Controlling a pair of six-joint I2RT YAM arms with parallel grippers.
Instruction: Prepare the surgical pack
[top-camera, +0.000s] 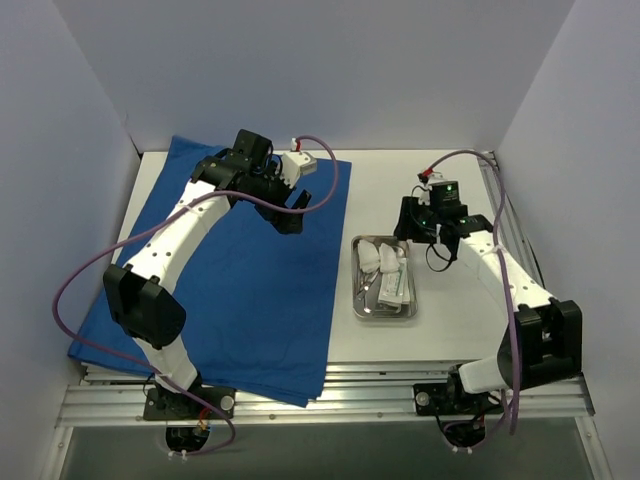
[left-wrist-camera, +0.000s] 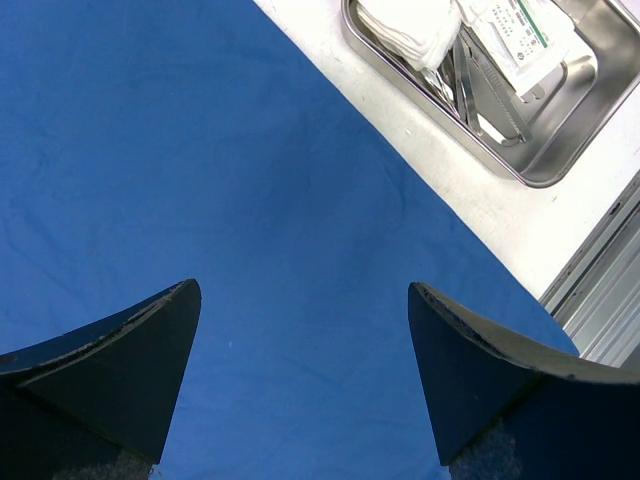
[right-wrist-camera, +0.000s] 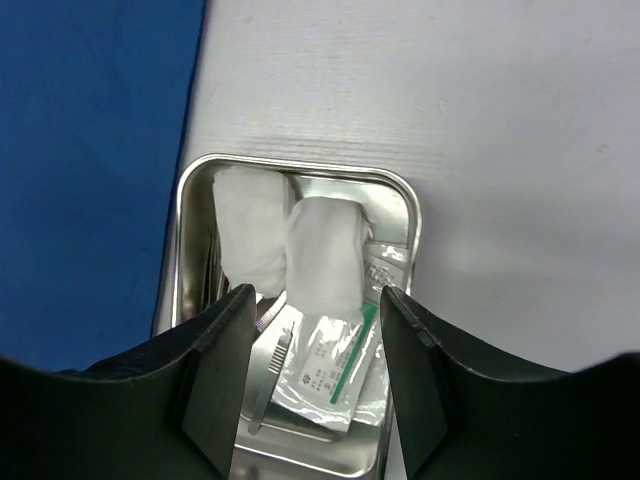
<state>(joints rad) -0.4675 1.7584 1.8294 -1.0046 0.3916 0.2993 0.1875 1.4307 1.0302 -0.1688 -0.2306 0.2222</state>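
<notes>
A royal-blue cloth sheet (top-camera: 240, 280) lies spread flat on the left half of the table. A shiny steel tray (top-camera: 361, 303) sits just right of it, holding two white gauze rolls (top-camera: 378, 258), a flat packet (top-camera: 394, 285) and thin metal instruments (top-camera: 365, 290). My left gripper (top-camera: 292, 222) hangs open and empty over the cloth (left-wrist-camera: 250, 200) near its right edge; the tray (left-wrist-camera: 585, 125) shows at that view's top right. My right gripper (top-camera: 412, 228) is open and empty above the tray's far end; between its fingers I see gauze (right-wrist-camera: 325, 255), packet (right-wrist-camera: 330, 375) and tray rim (right-wrist-camera: 410, 215).
White walls close in the table on the left, back and right. Bare white table (top-camera: 440, 330) lies right of the tray. An aluminium rail (top-camera: 330, 400) runs along the near edge, carrying both arm bases. Purple cables loop from each arm.
</notes>
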